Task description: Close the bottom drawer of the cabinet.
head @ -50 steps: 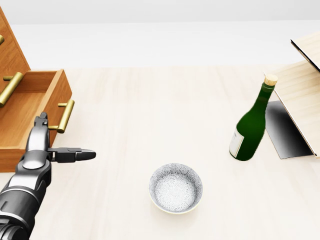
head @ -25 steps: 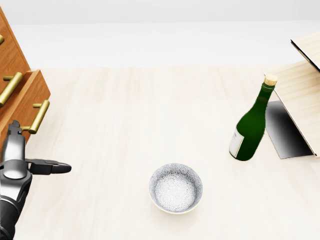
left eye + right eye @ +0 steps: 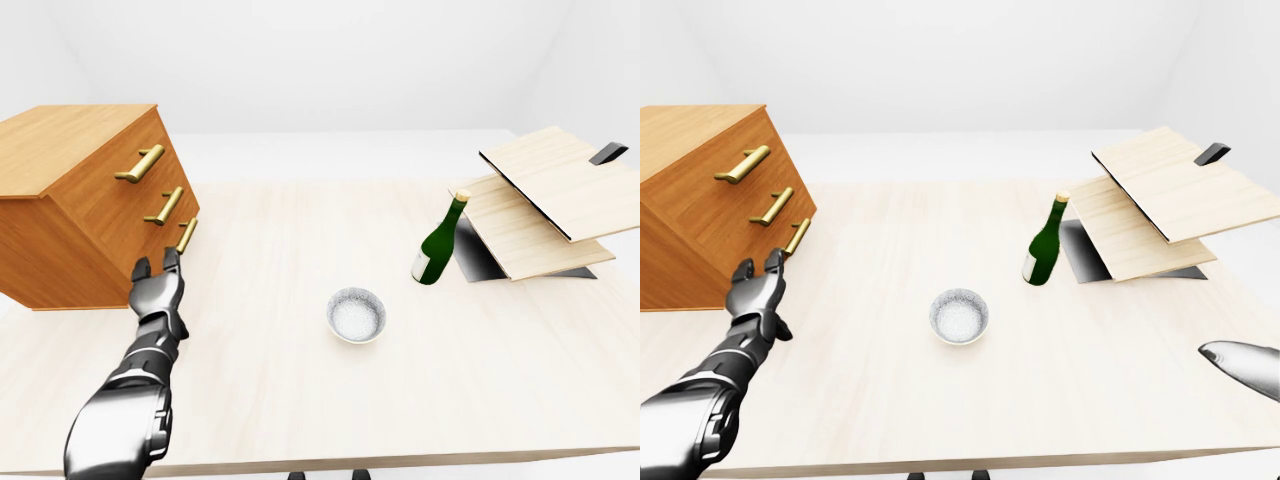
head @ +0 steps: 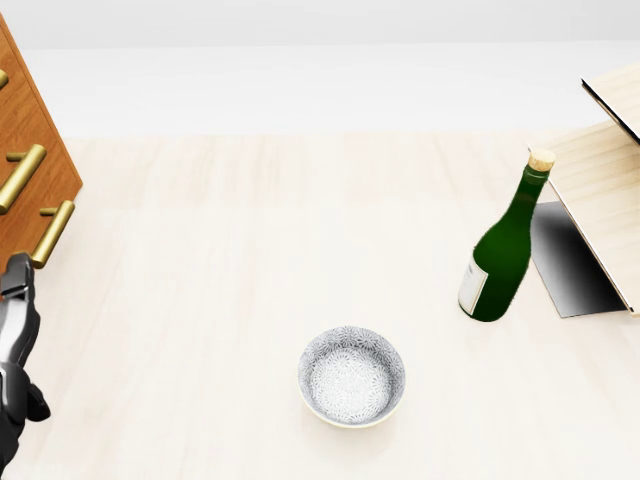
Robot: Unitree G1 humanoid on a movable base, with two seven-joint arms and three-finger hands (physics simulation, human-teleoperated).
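Pale wooden surface [image 3: 300, 400] seen from above. At left, wooden cabinet [image 3: 75, 180] with three brass handles; bottom drawer [image 3: 178, 243] pushed in, flush with the cabinet face. Left hand [image 3: 157, 291] raised just beside the lowest handle [image 3: 186, 236], fingers [image 3: 142, 268] spread open. Near centre, patterned bowl [image 3: 356, 315]; to its right, green bottle [image 3: 439, 243] beside stacked light boards [image 3: 545, 195]. Right hand [image 3: 1240, 366] only a pale tip at the right-eye view's edge, state impossible to tell.
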